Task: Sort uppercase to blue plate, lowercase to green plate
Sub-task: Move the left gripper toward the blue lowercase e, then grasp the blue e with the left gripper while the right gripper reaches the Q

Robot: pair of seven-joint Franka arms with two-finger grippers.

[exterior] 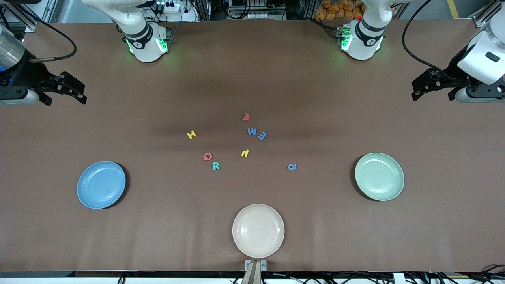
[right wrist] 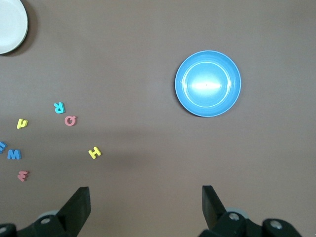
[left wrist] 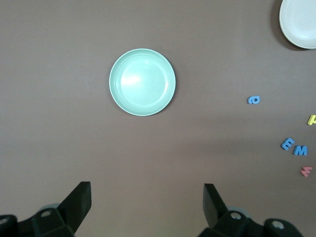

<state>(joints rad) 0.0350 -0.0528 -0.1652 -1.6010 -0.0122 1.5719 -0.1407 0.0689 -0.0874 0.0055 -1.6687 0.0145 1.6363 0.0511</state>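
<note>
The letters lie scattered mid-table. Uppercase: yellow H (exterior: 191, 134) (right wrist: 95, 152), red Q (exterior: 208, 156) (right wrist: 70, 120), teal R (exterior: 216, 166) (right wrist: 59, 107), blue M (exterior: 252, 131) (left wrist: 299, 150). Lowercase: blue a (exterior: 292, 167) (left wrist: 253, 99), blue humped letter (exterior: 262, 135) (left wrist: 287, 143), yellow hooked letter (exterior: 245, 153) (right wrist: 21, 123), red w (exterior: 245, 116) (left wrist: 306, 171). The blue plate (exterior: 101, 184) (right wrist: 208, 83) and the green plate (exterior: 379, 176) (left wrist: 142, 82) hold nothing. My right gripper (exterior: 67, 98) (right wrist: 145, 200) hangs open over the right arm's end of the table. My left gripper (exterior: 432, 94) (left wrist: 147, 197) hangs open over the left arm's end.
A cream plate (exterior: 258, 230) (left wrist: 298, 22) sits bare near the table's front edge, nearer to the front camera than the letters. The brown table (exterior: 252, 71) stretches bare between the arm bases and the letters.
</note>
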